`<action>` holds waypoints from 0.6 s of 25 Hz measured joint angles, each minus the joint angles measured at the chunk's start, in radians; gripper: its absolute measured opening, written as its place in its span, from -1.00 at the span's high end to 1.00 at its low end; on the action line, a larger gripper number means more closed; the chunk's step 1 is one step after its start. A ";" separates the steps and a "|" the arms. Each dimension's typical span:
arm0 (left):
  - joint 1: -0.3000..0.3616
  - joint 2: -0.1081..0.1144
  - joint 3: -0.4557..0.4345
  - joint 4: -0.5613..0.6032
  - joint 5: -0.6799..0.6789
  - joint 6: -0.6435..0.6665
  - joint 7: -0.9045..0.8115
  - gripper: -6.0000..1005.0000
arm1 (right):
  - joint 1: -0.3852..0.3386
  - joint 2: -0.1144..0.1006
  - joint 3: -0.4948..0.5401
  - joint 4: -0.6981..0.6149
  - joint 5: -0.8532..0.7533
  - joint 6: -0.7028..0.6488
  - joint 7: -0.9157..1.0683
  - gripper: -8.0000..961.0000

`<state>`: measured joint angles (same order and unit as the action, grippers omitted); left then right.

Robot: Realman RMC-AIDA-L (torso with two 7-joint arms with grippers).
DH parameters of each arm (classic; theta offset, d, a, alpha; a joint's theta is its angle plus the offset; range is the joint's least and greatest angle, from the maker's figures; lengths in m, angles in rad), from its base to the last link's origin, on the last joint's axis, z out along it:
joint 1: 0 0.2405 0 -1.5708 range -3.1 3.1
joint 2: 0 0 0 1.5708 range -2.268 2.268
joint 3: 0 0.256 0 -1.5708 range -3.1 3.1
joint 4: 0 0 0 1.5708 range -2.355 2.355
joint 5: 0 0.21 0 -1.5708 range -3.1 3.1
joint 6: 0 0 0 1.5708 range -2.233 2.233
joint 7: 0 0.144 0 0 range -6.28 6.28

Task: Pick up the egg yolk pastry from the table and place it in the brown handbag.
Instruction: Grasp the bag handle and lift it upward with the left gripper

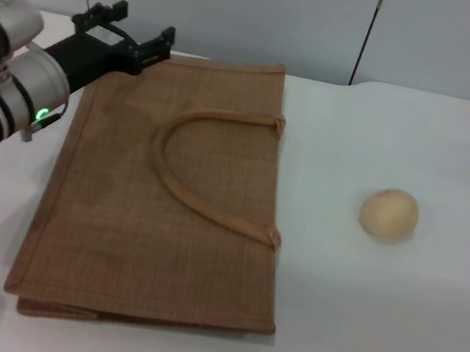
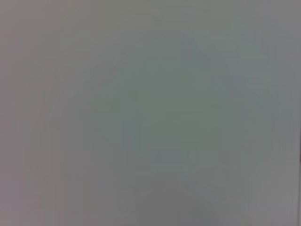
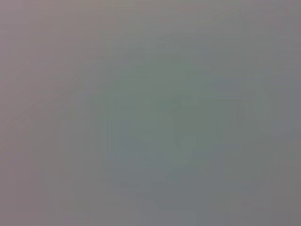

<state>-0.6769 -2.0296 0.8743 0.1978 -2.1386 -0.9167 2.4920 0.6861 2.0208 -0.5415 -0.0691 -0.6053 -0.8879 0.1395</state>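
Note:
The egg yolk pastry [image 1: 389, 213], a small round pale tan ball, sits on the white table [image 1: 390, 323] to the right of the brown handbag [image 1: 159, 209]. The handbag lies flat, its curved tan handle [image 1: 210, 163] on top. My left gripper [image 1: 137, 30] is black, open and empty, hovering over the bag's far left corner. My right gripper is out of view. Both wrist views show only a plain grey blur.
A pale wall with a dark vertical seam [image 1: 366, 36] stands behind the table's far edge. White tabletop lies around the pastry and in front of the bag.

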 joint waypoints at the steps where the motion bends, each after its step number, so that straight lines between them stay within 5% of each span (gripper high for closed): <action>1: -0.005 0.001 0.000 0.004 0.020 0.011 -0.019 -0.75 | 0.000 -0.001 0.000 0.000 0.000 0.000 0.000 -0.79; 15: -0.001 -0.007 0.000 0.180 0.224 0.037 -0.236 -0.74 | -0.005 -0.004 -0.001 -0.015 -0.001 0.033 0.000 -0.79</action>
<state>-0.6780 -2.0365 0.8743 0.3779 -1.9143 -0.8792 2.2556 0.6806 2.0173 -0.5425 -0.0843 -0.6062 -0.8552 0.1395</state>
